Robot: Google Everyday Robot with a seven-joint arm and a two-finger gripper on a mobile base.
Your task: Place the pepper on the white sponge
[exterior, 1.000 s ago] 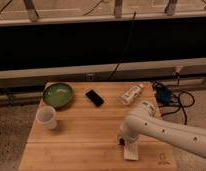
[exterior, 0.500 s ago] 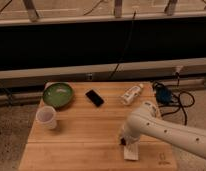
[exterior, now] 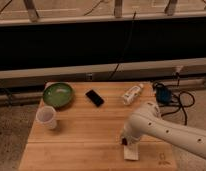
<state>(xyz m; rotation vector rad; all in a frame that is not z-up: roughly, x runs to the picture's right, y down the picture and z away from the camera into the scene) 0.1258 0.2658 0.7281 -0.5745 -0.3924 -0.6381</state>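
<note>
Pincer point(exterior: 127, 141) low over the front right of the counter point(exterior: 83, 136), right at the far end of the white sponge point(exterior: 132, 153).

The white sponge is a pale cream block lying flat near the counter's front edge, and its long axis seems to run from the camera side toward the back. The pepper point(exterior: 125, 144) shows only as a tiny dark reddish spot at the pincer's tip, against the sponge's far left corner. Which way it points cannot be told, nor whether it rests on the sponge. Whether the pincer is clenched on it or released cannot be told either. At the back left, a green bowl point(exterior: 58, 94) shows only its green inner surface. A translucent cup point(exterior: 46, 117) stands upright in front of the bowl, its contents unreadable.
</note>
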